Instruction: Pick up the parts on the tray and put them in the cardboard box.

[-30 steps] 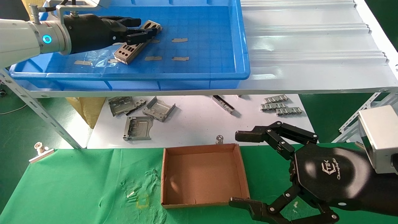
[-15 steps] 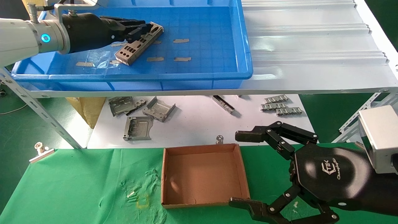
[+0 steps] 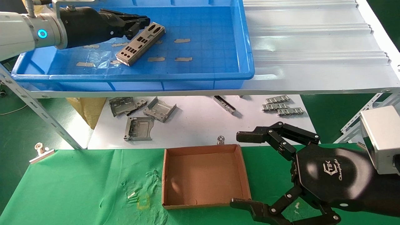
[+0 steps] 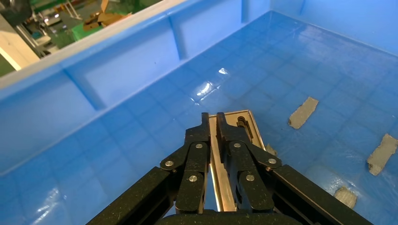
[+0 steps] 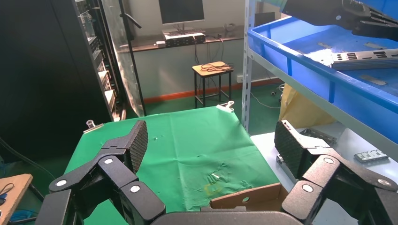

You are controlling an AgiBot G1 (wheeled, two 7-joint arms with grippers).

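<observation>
Left tool [image 3: 139, 23] is pinched edge-on along a punched metal plate [image 3: 140, 43] over the blue tray [image 3: 218, 75]; that thin grip could slip. Right tool [image 3: 247, 170] waits spread beside the cardboard box [image 3: 204, 204].

A white corrugated metal shelf [image 3: 312, 47] on grey angle-iron legs is seen at the far side, and the large shallow bright blue plastic tray [image 3: 203, 75] is carried on its left part. Below the shelf, a white board [image 3: 193, 125] is laid with bent grey folded sheet-metal brackets [image 3: 142, 114] at the left, a narrow grey metal strip [image 3: 224, 104] in the middle and small ribbed linked metal strips [image 3: 281, 105] at the right. The near table is covered by a wrinkled green cloth [image 3: 78, 187], on which the small shallow brown cardboard box [image 3: 204, 175] is set; a metal clip [image 3: 40, 151] is fixed at the cloth's far left edge.
</observation>
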